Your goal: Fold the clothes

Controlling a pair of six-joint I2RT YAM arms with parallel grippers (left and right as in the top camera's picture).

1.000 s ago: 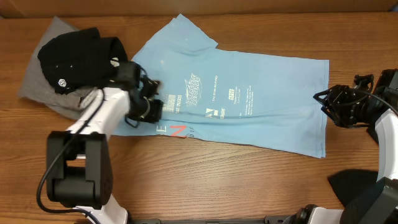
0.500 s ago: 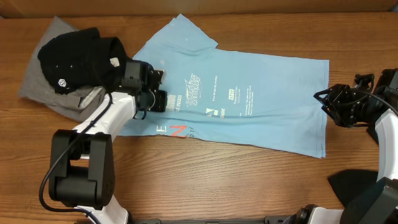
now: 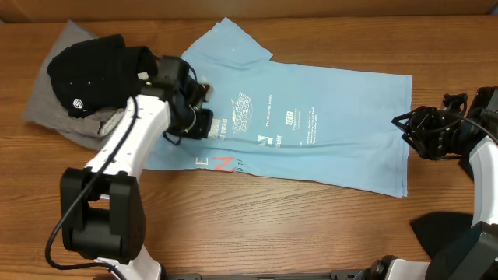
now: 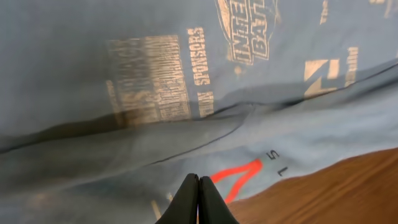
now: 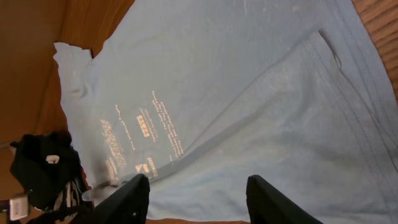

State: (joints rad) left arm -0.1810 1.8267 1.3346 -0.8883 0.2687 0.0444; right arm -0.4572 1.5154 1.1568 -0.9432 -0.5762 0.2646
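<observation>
The clothes are a large light blue T-shirt (image 3: pixel 334 148) with white print and a red letter, spread across the wooden table with its near edge doubled over, plus a black shirt (image 3: pixel 93 66) piled on a grey one (image 3: pixel 54 97) at the far left. My left gripper (image 3: pixel 201 123) hovers over the blue shirt's left part, shut, with nothing seen between its fingertips (image 4: pixel 199 182). In its wrist view the blue shirt (image 4: pixel 74 68) fills most of the frame. My right gripper (image 3: pixel 405 128) stands open at the shirt's right hem, fingers (image 5: pixel 138 190) apart over the blue cloth (image 5: pixel 249 93).
Bare wooden table (image 3: pixel 296 225) runs along the front below the shirt. The black and grey pile sits right beside my left arm. The black shirt (image 5: pixel 37 168) also shows at the lower left of the right wrist view.
My left gripper has moved away from the shirt's near edge, up and slightly right over the printed area. The right arm has stayed where it was.
</observation>
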